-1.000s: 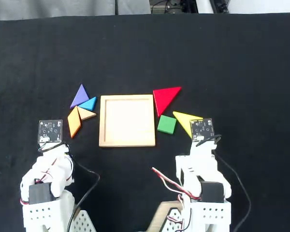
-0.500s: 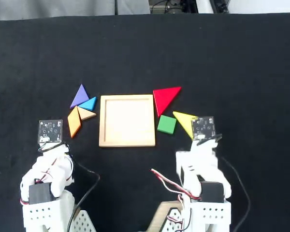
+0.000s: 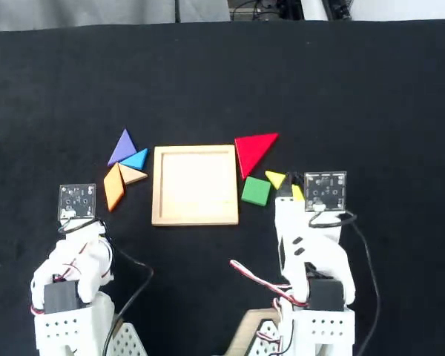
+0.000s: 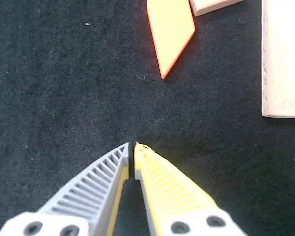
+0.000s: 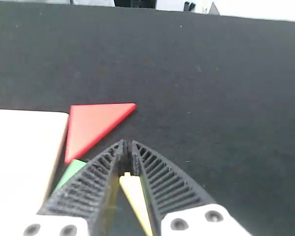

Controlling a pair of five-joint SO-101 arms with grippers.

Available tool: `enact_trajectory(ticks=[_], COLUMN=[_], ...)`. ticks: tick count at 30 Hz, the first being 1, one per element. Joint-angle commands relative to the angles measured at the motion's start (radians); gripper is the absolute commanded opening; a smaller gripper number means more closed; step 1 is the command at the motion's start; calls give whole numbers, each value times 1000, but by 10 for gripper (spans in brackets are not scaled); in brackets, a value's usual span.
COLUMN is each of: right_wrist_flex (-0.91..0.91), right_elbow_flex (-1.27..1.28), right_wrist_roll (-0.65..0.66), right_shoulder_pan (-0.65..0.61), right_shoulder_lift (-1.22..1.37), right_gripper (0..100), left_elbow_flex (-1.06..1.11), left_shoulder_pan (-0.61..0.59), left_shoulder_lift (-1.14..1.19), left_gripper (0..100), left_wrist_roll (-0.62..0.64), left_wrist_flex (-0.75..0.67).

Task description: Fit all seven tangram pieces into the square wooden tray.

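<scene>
A: Any change over the last second?

B: Only in the right arm [image 3: 311,248]: pushed forward, away from the table's [image 3: 356,89] near edge. Now over most of the yellow triangle [image 3: 274,179], nearly bare a second ago. No shift among the pieces, none in the left arm [image 3: 74,256].

A: And the yellow triangle against the right gripper [image 5: 127,144]?

B: Directly beneath. From the wrist, just a yellow sliver below the gap behind the fingertips. Tips pressed together, clamped on nothing. Beyond them, the red triangle [image 5: 93,125]. Just beside the yellow piece, the green square [image 5: 71,172], then the square wooden tray [image 5: 19,147].

A: Left gripper [image 4: 133,146]?

B: Closed too, tip to tip, above bare black surface. Apart from the orange parallelogram [image 4: 170,32] and from the tray's near left corner.

A: Rest of the layout?

B: Tray around the table's middle, all seven pieces outside it. Along its left side: purple triangle [image 3: 123,147], blue triangle [image 3: 137,159], pale wooden triangle [image 3: 131,175] and the orange parallelogram. Along its right side: red, green, yellow.

A: Surface, room?

B: Table draped in black. Past its far edge, a grey strip [image 3: 81,11], dark cables [image 3: 282,9] and something white.
</scene>
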Motion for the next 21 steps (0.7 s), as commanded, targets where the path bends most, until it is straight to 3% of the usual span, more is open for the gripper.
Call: enact_trajectory(ticks=[1, 4, 12, 21], right_wrist_flex=[-28, -69, -34, 193], right_elbow_flex=[-4, -4, -28, -406], right_wrist_roll=[203, 339, 350, 488], right_shoulder_pan=[68, 87, 92, 87], right_shoulder_lift=[-88, -88, -88, 61], right_gripper=[12, 12, 12, 12], left_elbow_flex=[19, 19, 19, 19], left_shoulder_pan=[2, 2, 2, 2], left_shoulder_lift=[-3, -3, -3, -3], left_gripper=[30, 30, 30, 30], left_wrist_roll=[-8, -8, -8, -8], left_wrist_flex=[6, 6, 6, 6])
